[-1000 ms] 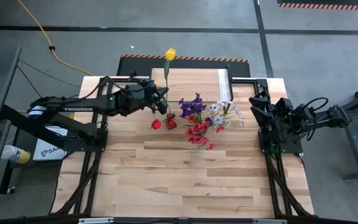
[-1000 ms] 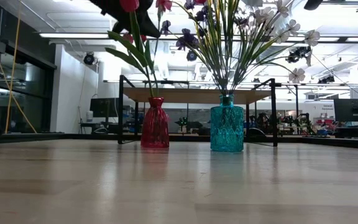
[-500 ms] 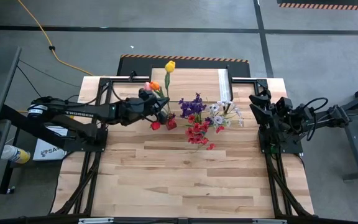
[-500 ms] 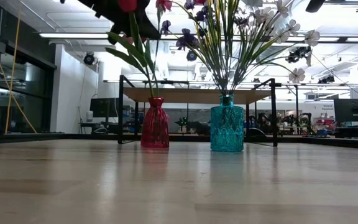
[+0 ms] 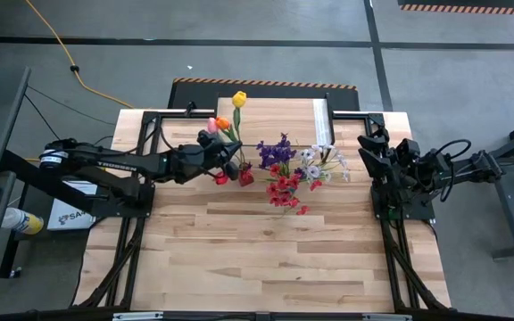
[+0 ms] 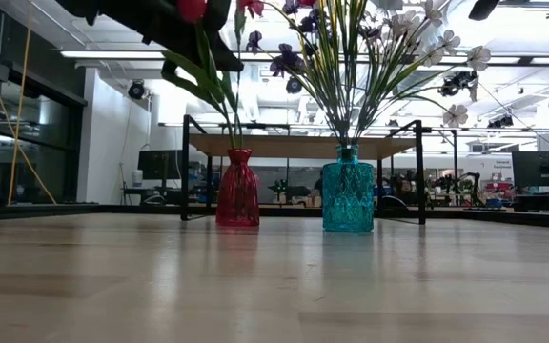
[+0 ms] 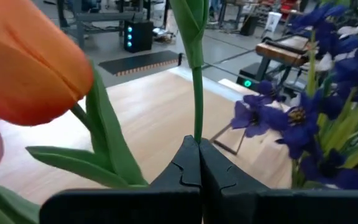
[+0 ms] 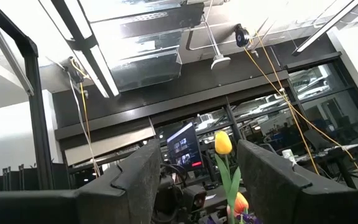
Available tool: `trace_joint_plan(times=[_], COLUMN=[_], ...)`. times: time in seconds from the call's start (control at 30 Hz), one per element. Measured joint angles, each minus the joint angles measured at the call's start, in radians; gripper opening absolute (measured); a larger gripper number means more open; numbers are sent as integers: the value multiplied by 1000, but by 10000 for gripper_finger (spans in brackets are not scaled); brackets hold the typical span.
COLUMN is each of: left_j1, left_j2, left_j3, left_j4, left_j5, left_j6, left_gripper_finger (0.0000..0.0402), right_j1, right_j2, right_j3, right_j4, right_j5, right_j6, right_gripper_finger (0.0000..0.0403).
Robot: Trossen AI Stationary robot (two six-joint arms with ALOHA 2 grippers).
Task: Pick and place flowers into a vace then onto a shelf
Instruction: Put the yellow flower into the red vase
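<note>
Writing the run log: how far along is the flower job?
Done: the teal vase holds a full bunch, the red vase some tulips. In hand: the left hand is shut on the yellow tulip stem by the red vase. Left: both vases onto the shelf. The right hand waits, open, at the table's right edge.

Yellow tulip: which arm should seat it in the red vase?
Left. Its pincer is shut on the yellow tulip stem, right above the red vase. The right pincer is open, parked at the table's right edge, beyond the teal vase.

red vase (image 6: 237,188), teal diamond-patterned vase (image 6: 348,196), yellow tulip (image 5: 238,99), orange tulip (image 7: 30,68), purple blossoms (image 5: 276,152)
</note>
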Motion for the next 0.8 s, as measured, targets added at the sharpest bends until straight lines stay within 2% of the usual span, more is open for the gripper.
trace_joint_plan(times=[0.3, 0.8], left_j1=[0, -1], left_j2=[87, 148], left_j3=[-1, -1], left_j4=[88, 42], left_j5=[-8, -31], left_j6=[26, -24], left_gripper_finger=[20, 27], right_j1=[0, 0], right_j2=[1, 1], right_j3=[0, 0], right_j4=[0, -15], right_j5=[-19, -45], right_j6=[0, 1], right_gripper_finger=[205, 204])
